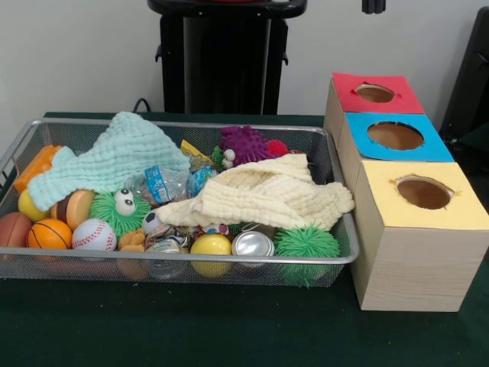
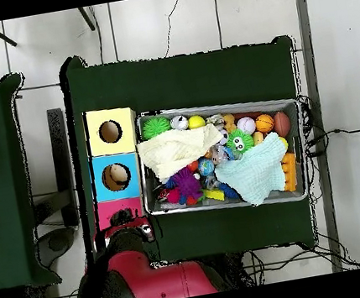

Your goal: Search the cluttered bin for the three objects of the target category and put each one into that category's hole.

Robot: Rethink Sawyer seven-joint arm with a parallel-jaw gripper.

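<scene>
The scene is being viewed by the front camera from low across the table, close in, facing the black pedestal [image 1: 221,57] at the far side. The bin [image 1: 191,260] and three boxes [image 1: 409,229] are being framed large. From high above, the same table [image 2: 180,79] is being looked down on, with the red arm [image 2: 140,269] at bottom. The bin [image 2: 298,149] and boxes [image 2: 117,166] are being shared by both views, turned half round.

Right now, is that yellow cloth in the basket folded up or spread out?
Spread out. The yellow cloth lies loosely draped and rumpled over the toys in the basket, one corner reaching its right rim.
</scene>
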